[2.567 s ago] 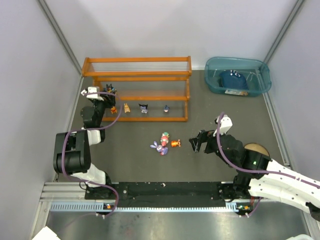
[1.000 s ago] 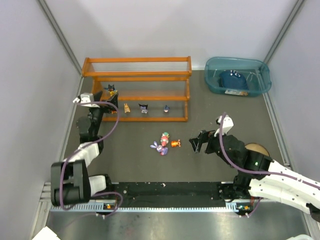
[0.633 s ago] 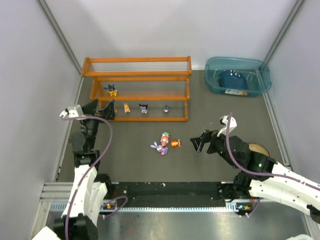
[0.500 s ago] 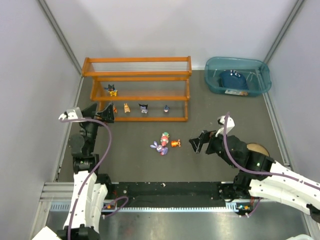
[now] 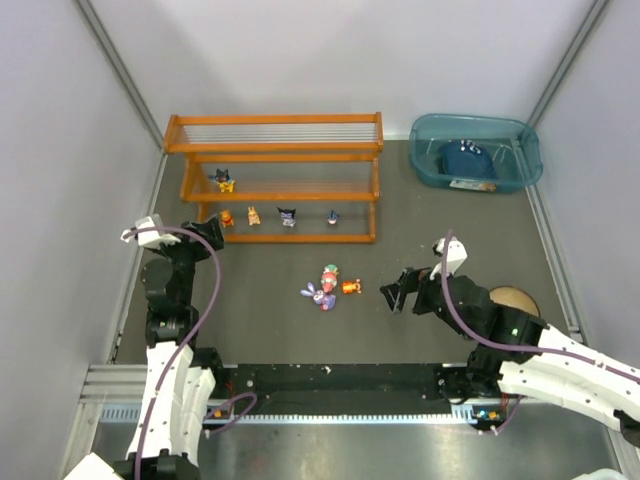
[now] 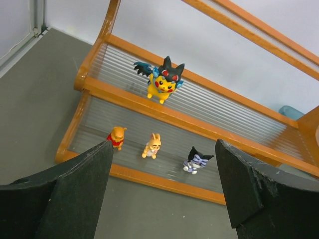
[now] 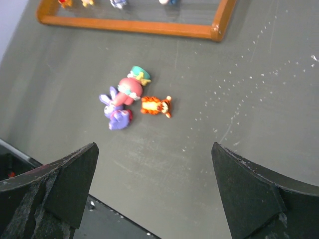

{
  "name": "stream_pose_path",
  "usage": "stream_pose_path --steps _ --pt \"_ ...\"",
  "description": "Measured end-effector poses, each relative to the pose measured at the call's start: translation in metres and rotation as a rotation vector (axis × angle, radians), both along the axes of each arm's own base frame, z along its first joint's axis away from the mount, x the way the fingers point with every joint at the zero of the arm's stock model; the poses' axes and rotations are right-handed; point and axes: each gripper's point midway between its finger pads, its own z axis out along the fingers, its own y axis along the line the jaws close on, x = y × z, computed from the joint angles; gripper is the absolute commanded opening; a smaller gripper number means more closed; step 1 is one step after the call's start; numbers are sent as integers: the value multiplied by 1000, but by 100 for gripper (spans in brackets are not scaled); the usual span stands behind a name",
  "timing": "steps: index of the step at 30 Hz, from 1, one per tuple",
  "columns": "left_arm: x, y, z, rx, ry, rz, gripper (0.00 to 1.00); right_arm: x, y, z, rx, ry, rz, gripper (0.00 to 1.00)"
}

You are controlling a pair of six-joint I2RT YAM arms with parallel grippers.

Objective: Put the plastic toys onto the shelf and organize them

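Wide, empty: left gripper, right gripper. Right should grab orange tiger first, 4 o'clock of pink toy.

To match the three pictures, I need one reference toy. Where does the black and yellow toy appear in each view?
Top external: black and yellow toy, left end of the middle tier of the shelf.
Left wrist: upper centre, standing on the middle tier.
Right wrist: not in it; only the bottom tier shows at the top edge.
Shared landmark: the shelf's orange rails.
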Motion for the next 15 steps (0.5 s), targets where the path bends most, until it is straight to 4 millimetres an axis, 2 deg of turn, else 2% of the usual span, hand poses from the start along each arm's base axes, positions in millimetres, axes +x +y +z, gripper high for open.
stream_pose_path --steps 8,10,15 --pt "-3 6 -7 17 28 34 87 -2 -4 -57 -168 48 30 98" --pt "-3 6 -9 24 37 31 87 -2 -2 -63 -192 53 55 98" --pt "-4 6 -13 35 51 28 87 10 4 -60 -172 49 71 98"
